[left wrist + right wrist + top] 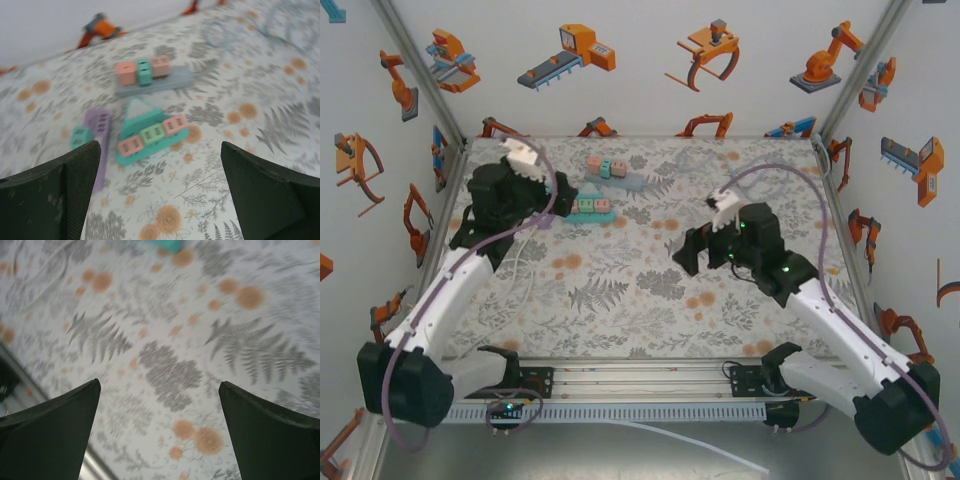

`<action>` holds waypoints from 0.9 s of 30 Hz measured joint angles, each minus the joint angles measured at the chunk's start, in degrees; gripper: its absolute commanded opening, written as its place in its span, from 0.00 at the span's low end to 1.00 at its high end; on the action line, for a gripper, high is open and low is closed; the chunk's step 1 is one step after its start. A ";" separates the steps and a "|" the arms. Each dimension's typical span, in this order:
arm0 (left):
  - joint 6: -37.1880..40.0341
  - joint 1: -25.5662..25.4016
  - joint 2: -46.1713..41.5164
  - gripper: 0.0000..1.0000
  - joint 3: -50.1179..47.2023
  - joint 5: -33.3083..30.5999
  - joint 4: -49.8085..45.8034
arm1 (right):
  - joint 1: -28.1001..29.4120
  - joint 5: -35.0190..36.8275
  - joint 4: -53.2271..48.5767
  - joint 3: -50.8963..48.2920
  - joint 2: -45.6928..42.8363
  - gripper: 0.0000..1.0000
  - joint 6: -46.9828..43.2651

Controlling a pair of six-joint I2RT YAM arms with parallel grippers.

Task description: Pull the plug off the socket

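Plugs [143,71] all sit in their sockets [175,81] on the tabletop [240,165], just ahead of the left jaws. Nothing is pulled out yet. Both pairs of jaws are wide open and empty.

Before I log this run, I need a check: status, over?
Both open: left pincer facing teal socket block, right pincer over cloth. Three plugs seated, none pulled. Close beside it, purple strip.
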 measured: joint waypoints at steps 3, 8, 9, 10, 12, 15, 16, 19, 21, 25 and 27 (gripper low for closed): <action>4.81 -1.77 11.54 0.97 12.02 4.90 -5.46 | 4.37 -0.87 -4.66 3.89 4.07 0.98 -1.01; -0.74 -1.75 33.66 1.00 34.10 -1.22 -11.30 | 6.78 0.85 -8.46 9.25 7.85 0.99 0.35; -2.95 -1.75 37.55 0.98 37.59 -3.93 -13.07 | 6.93 1.44 -8.79 9.60 8.00 0.99 0.96; -5.05 -1.75 40.81 0.95 40.41 -6.56 -14.91 | 7.04 2.27 -8.98 9.64 7.98 0.99 1.79; -8.44 -1.84 45.66 0.92 44.09 -11.13 -17.90 | 7.08 3.56 -9.11 9.62 7.87 0.99 3.34; -12.26 -2.21 50.38 0.91 46.56 -16.15 -21.31 | 7.13 5.14 -9.03 9.27 7.08 0.99 5.55; -13.14 -2.40 51.49 0.91 47.08 -17.35 -22.40 | 7.15 5.49 -9.01 9.05 6.73 0.99 6.03; -15.06 -3.37 55.52 0.91 50.93 -20.17 -26.16 | 7.23 6.78 -9.03 8.52 5.64 0.99 7.85; -15.85 -4.04 57.96 0.90 53.66 -21.66 -28.15 | 7.26 7.37 -8.98 7.96 4.98 0.99 8.85; -17.29 -5.05 60.74 0.84 55.36 -24.20 -30.01 | 7.30 8.48 -9.01 6.21 3.74 0.99 10.56; -17.90 -5.20 61.77 0.82 55.54 -24.35 -30.84 | 7.30 8.90 -9.03 5.60 3.45 0.99 11.34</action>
